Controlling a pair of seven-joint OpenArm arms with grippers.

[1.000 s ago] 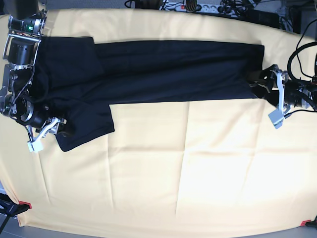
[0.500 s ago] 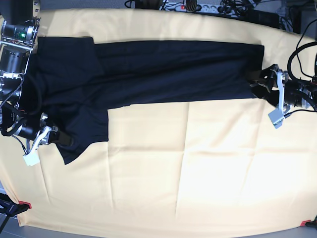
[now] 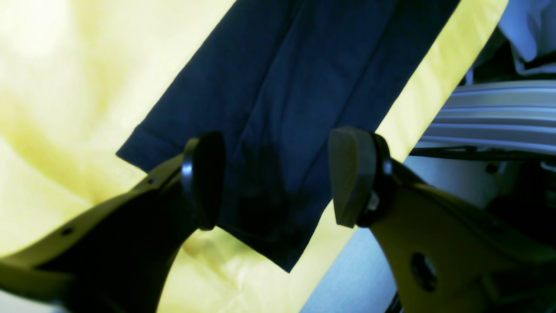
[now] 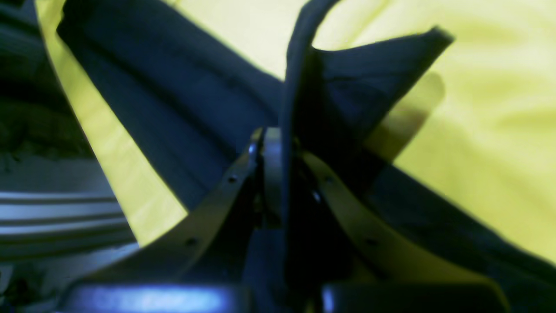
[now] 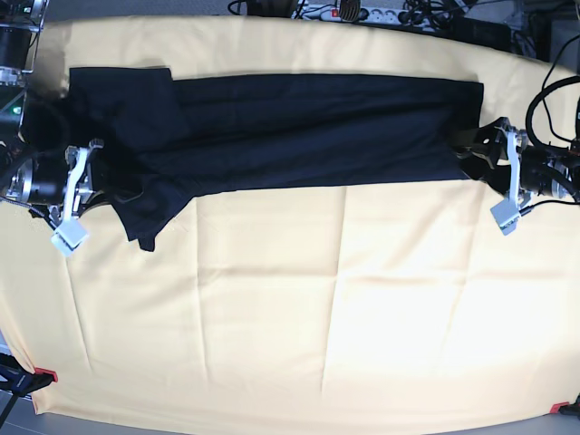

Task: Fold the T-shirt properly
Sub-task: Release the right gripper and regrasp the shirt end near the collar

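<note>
right gripper [image 4: 282,174] just clenched on sleeve of plain black soft cotton T-shirt [image 5: 299,127], lifting it off yellow cloth [image 5: 317,317] | left gripper [image 3: 278,174] gaping over hem | sleeve fold begins

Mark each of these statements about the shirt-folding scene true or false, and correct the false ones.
1. The right gripper is shut on a fold of the T-shirt. True.
2. The left gripper is clamped on the shirt's hem. False: its jaws stand apart over the hem end, holding nothing.
3. The T-shirt lies on a yellow cloth. True.
4. The shirt lies crumpled in a heap at the middle of the cloth. False: it lies as a long band along the cloth's far side.
5. A sleeve hangs out from the band at the right gripper's end. True.
</note>
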